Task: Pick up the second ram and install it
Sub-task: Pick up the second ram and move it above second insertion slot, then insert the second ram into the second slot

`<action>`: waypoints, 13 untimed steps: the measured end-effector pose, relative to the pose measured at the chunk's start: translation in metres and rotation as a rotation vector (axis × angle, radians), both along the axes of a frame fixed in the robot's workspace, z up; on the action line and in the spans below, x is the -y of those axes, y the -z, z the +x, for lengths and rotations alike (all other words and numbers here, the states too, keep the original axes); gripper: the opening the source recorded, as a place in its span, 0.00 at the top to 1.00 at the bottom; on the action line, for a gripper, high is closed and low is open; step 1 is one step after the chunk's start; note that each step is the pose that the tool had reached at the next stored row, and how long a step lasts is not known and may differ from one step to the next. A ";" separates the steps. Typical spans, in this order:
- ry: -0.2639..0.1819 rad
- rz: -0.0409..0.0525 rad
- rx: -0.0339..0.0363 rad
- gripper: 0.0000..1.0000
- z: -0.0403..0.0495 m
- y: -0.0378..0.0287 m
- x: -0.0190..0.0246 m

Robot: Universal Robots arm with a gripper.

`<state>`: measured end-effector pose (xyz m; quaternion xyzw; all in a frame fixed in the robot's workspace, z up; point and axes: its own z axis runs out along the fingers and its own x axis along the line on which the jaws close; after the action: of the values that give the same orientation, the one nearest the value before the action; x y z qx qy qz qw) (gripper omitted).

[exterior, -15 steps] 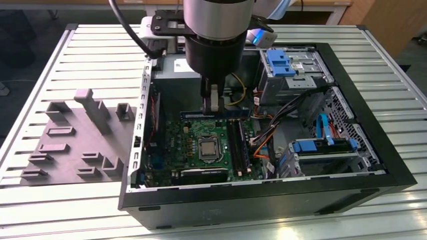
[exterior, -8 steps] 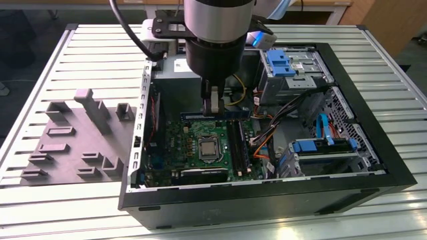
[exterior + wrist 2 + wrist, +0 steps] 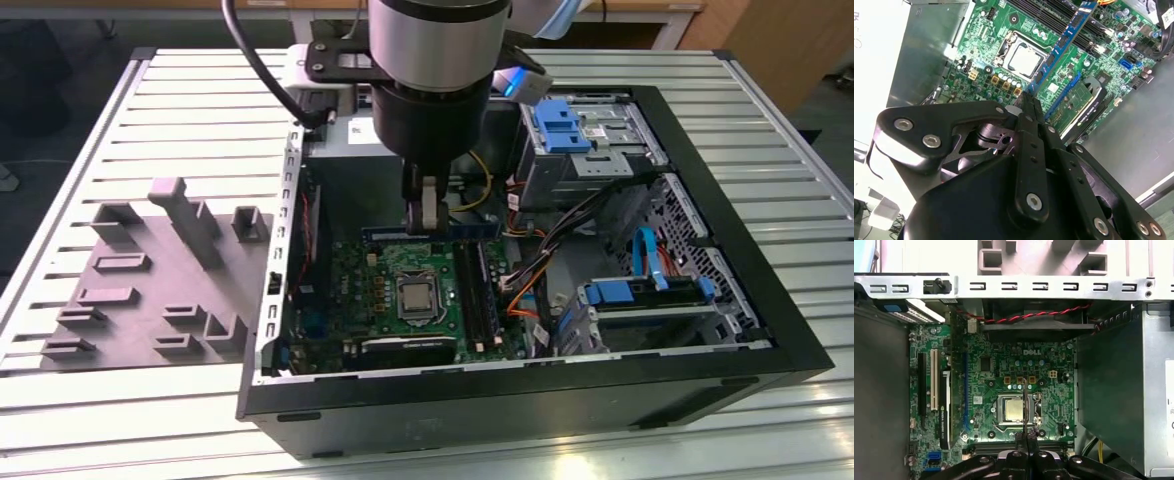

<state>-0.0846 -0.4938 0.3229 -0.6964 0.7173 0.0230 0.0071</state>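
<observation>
1. The tool (image 3: pixel 1029 98) is clenching one end of the second ram (image 3: pixel 1061 46) inside the open computer case (image 3: pixel 534 395).
2. The ram is apparently lying across the tool, its long axis parallel to the motherboard (image 3: pixel 999 365) near the processor (image 3: pixel 1014 410).

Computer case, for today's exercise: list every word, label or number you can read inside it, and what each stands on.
Motherboard: a white maker's mark beside the processor, left unquoted as a brand name.
Motherboard's tiny white part labels: too small to read.
White sticker on the grey housing: blurred, unreadable.
Held in the jaws, the second ram: no readable print.
</observation>
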 end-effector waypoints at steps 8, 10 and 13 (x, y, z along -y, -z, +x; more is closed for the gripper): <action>0.000 0.0000 0.0001 0.89 0.0000 0.0011 0.0000; 0.000 0.0001 0.0001 0.89 0.0000 0.0012 0.0000; 0.000 0.0000 0.0000 0.89 0.0000 0.0013 0.0000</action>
<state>-0.0846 -0.4938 0.3216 -0.6964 0.7173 0.0230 0.0071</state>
